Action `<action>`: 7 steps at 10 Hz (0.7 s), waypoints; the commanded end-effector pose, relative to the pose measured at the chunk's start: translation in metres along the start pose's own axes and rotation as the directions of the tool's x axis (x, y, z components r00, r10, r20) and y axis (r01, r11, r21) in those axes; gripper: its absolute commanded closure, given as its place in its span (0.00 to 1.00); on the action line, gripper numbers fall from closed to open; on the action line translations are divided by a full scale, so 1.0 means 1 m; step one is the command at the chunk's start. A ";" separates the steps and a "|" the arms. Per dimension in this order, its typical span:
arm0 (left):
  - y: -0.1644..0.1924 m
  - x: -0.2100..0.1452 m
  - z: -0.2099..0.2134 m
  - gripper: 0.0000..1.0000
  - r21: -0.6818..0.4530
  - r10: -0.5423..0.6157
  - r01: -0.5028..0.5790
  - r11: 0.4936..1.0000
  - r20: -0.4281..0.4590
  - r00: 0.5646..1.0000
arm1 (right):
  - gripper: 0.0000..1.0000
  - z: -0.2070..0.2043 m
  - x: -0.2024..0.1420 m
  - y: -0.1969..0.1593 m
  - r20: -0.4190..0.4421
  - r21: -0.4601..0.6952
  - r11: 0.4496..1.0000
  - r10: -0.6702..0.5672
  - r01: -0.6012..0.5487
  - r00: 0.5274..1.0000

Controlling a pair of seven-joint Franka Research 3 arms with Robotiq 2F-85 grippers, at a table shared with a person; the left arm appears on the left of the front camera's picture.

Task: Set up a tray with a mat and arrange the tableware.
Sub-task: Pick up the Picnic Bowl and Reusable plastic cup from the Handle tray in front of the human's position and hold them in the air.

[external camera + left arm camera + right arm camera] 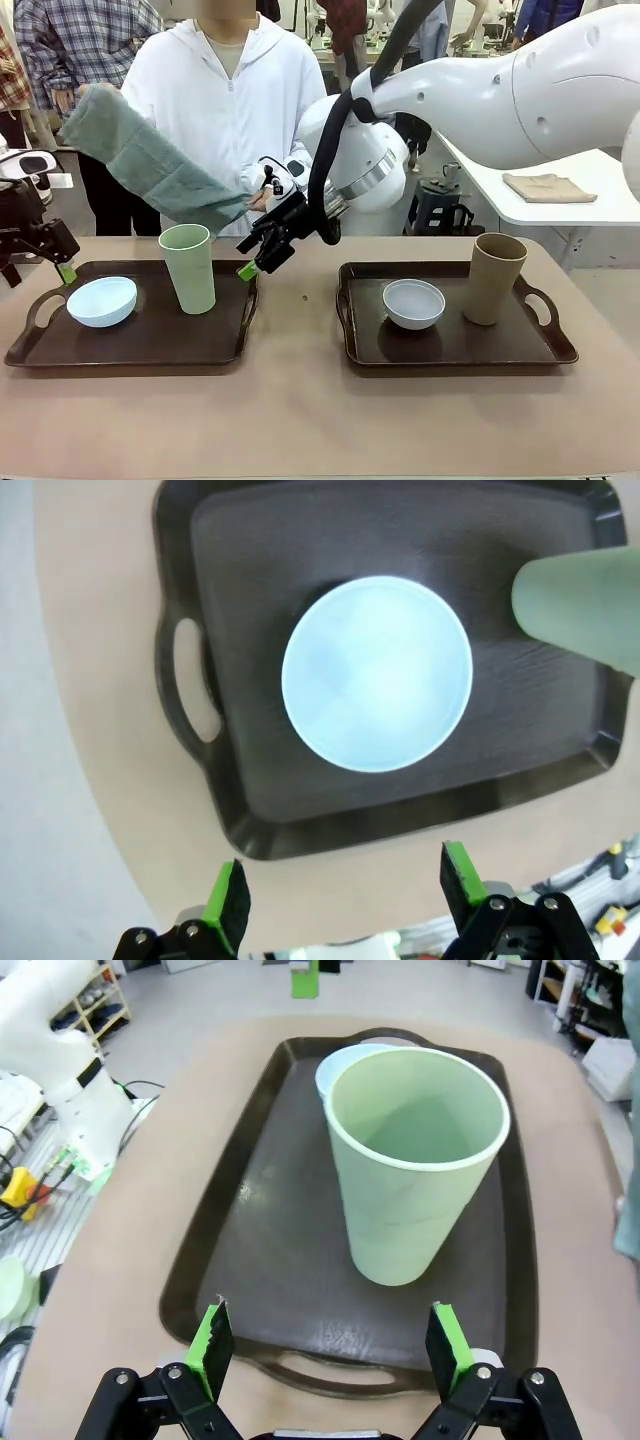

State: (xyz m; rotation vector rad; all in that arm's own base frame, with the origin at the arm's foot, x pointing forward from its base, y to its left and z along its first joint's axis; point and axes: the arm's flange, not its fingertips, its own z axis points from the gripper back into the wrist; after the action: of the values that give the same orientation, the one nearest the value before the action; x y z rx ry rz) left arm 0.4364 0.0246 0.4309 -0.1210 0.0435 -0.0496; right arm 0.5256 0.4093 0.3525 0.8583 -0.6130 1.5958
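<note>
The left dark tray [150, 345] carries a pale blue bowl [101, 300] and a pale green cup [189, 268]. On the right tray [450, 350] sit a white-grey bowl [414, 303] and a tan-brown cup [494, 278]. The person holds a folded grey-green mat [150, 160] in the air over the left tray. My right gripper [258, 256] reaches across and hovers open at that tray's right handle, facing the green cup [415, 1160]. My left gripper [62, 264] hangs open above the tray's far left corner, beside the blue bowl [377, 672].
A white side table [560, 195] with a tan cloth [548, 187] stands behind on the right. Bare tabletop [300, 420] runs between the trays and along the near edge. My right arm's bulk spans the middle above the right tray.
</note>
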 end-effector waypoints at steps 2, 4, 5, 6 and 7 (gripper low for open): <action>-0.003 0.012 -0.009 0.00 -0.037 -0.007 0.009 0.999 0.047 0.999 | 0.00 -0.034 -0.010 -0.017 0.042 -0.072 0.997 -0.007 0.010 0.999; -0.004 0.015 -0.014 0.00 -0.069 0.013 -0.009 0.998 0.061 0.998 | 0.00 -0.051 -0.014 -0.024 0.050 -0.044 0.998 -0.046 0.048 0.998; -0.005 0.017 -0.015 0.00 -0.082 0.017 -0.012 0.997 0.063 0.998 | 0.00 -0.058 -0.015 -0.027 0.054 -0.049 0.997 -0.053 0.056 0.997; -0.006 0.018 -0.016 0.00 -0.087 0.014 -0.008 0.996 0.066 0.998 | 0.00 -0.064 -0.013 -0.031 0.063 -0.057 0.996 -0.063 0.067 0.996; -0.007 0.020 -0.018 0.00 -0.090 0.010 -0.004 0.996 0.064 0.998 | 0.00 -0.070 -0.013 -0.033 0.058 -0.049 0.997 -0.059 0.062 0.997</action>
State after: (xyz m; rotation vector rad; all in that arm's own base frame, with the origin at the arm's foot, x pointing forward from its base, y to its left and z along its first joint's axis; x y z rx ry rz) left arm 0.4517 0.0157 0.4162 -0.1923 -0.0033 -0.0150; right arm 0.5406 0.4538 0.2975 0.8803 -0.6434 1.5266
